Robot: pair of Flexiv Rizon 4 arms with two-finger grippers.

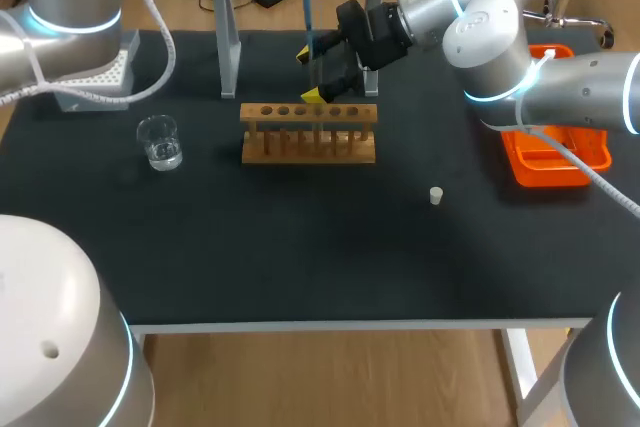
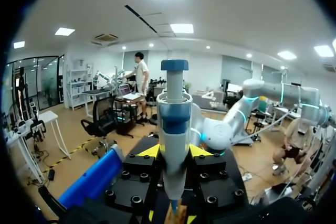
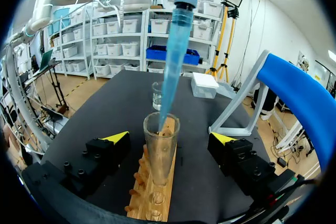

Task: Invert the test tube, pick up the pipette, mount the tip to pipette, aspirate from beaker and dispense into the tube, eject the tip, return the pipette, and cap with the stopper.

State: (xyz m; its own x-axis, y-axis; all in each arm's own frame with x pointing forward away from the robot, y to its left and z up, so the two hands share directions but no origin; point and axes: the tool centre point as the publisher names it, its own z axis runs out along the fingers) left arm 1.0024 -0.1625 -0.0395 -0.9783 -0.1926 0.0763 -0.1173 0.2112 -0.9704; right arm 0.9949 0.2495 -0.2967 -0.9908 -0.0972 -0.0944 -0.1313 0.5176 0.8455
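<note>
Test tube (image 3: pixel 160 153): upright in wooden rack (image 3: pixel 152 203), midway between the fingers of right gripper (image 3: pixel 169 138) (neither touches it); blue pipette tip (image 3: pixel 173 66) enters its mouth.
Beaker (image 3: pixel 159 95): left of the rack; clear liquid inside.
Right jaws: wide open.
Left gripper (image 2: pixel 174 151): clamped on pipette (image 2: pixel 174 124), held between its yellow tips.

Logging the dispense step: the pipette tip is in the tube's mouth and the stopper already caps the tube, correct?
No: the stopper lies on the table, right of the rack, as the head view shows. The pipette tip is in the mouth of the tube.
</note>
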